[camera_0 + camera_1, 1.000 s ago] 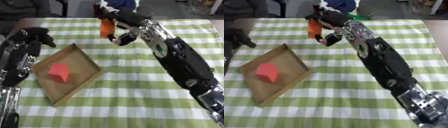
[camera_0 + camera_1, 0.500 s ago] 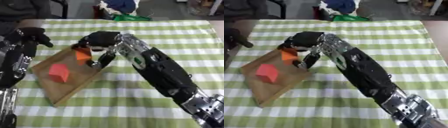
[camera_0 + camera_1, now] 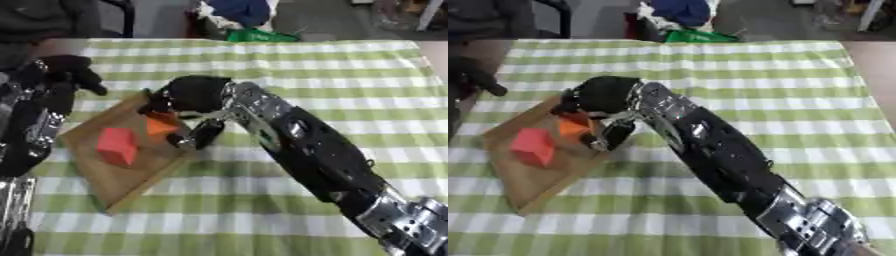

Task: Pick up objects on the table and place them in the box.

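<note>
The orange block (image 3: 161,125) is shown over the far part of the shallow wooden box (image 3: 105,187), enclosed by the curled fingers of the right hand (image 3: 194,97), which reaches across the tabletop (image 3: 350,85) from the right; whether the block rests on the box floor cannot be told, as the hand covers its upper side. A red block (image 3: 116,146) is seen lying inside the box, just beside the orange one. The left hand (image 3: 61,75) is seen at the left edge near the box's far corner, its dark fingers curled and nothing visibly held. The task is judged well advanced: one object is deposited and a second is held at the box, not yet released. No further loose objects are seen on the checked cloth (image 3: 710,215).
</note>
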